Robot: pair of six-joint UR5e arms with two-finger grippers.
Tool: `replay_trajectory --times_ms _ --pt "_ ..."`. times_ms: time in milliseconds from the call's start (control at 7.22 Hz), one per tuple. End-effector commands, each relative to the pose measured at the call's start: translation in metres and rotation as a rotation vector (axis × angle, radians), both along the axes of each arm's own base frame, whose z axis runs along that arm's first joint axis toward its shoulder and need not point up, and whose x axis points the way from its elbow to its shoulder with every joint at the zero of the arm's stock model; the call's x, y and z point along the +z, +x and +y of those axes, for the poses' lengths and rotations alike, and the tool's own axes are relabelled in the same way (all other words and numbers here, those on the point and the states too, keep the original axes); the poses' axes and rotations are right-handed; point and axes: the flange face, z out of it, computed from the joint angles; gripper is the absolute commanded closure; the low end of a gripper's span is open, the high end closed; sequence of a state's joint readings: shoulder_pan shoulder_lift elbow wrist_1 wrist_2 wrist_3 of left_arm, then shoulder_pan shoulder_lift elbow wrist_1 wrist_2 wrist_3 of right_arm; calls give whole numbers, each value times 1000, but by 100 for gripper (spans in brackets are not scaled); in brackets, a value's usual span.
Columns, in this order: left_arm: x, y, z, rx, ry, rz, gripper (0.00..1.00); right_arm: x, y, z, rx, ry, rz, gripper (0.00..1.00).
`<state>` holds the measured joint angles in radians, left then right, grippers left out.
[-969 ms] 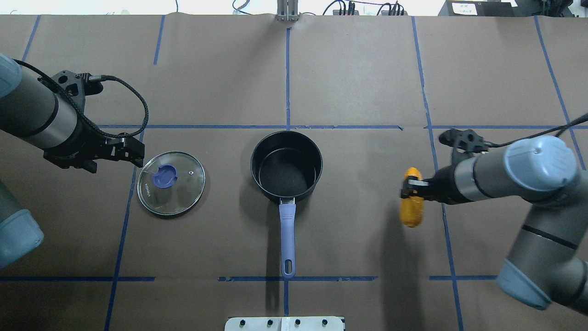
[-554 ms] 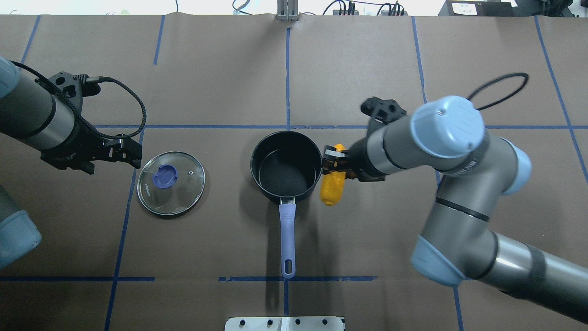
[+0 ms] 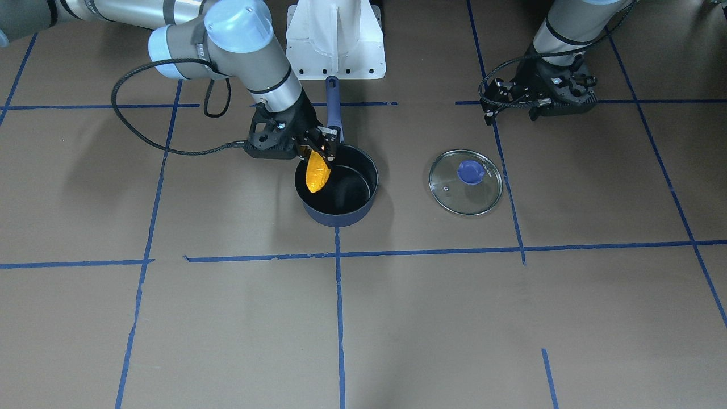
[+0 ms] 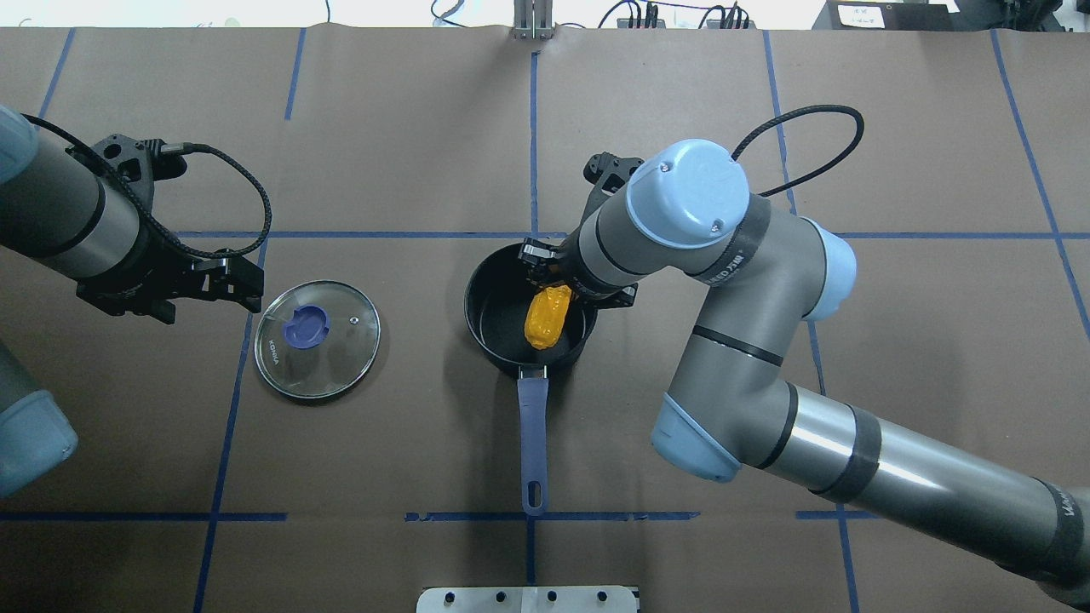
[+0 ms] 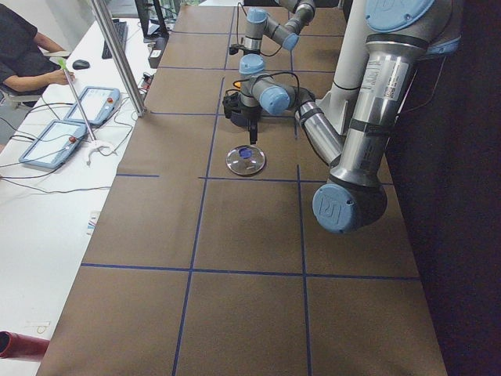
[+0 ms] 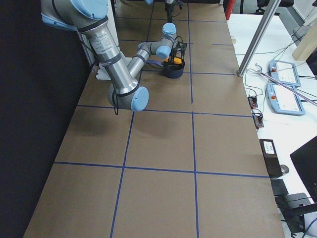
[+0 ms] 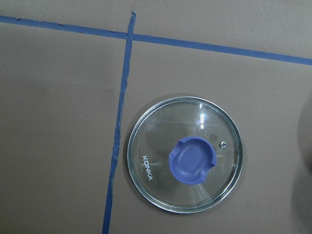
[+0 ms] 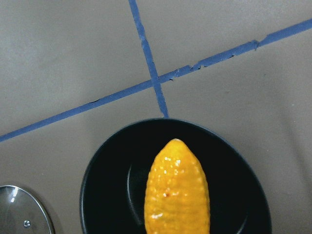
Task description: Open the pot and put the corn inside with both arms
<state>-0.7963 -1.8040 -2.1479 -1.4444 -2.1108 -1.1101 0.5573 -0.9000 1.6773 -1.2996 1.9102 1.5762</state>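
Observation:
The dark navy pot (image 4: 485,328) stands open at the table's middle, its lavender handle (image 4: 532,434) pointing toward the robot. My right gripper (image 4: 549,279) is shut on the upper end of the yellow-orange corn (image 4: 547,317) and holds it tilted over the pot's black inside. The corn (image 8: 176,190) and pot rim (image 8: 97,165) also show in the right wrist view. The glass lid (image 4: 341,362) with its blue knob (image 7: 192,160) lies flat on the table left of the pot. My left gripper (image 4: 238,285) is open and empty beside the lid's left edge.
The table is covered in brown paper with blue tape lines. The white robot base (image 3: 336,40) stands behind the pot handle. A black cable loops off each wrist (image 4: 809,128). An operator and tablets (image 5: 47,141) sit at a side desk.
My right arm has swung left with the corn, from the table's right side to over the open pot. The left arm, lid and pot have stayed put.

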Motion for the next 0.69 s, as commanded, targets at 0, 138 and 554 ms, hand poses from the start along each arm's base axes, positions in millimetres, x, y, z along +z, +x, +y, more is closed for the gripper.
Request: replay_trajectory --times_ms 0,138,554 --pt "-2 2 1 0 -1 4 0 7 -14 -7 12 -2 30 1" --pt "0 3 1 3 -4 0 0 7 -14 -7 12 -1 29 0" --pt "31 -6 5 80 45 -48 0 49 70 -18 -53 -12 14 0"
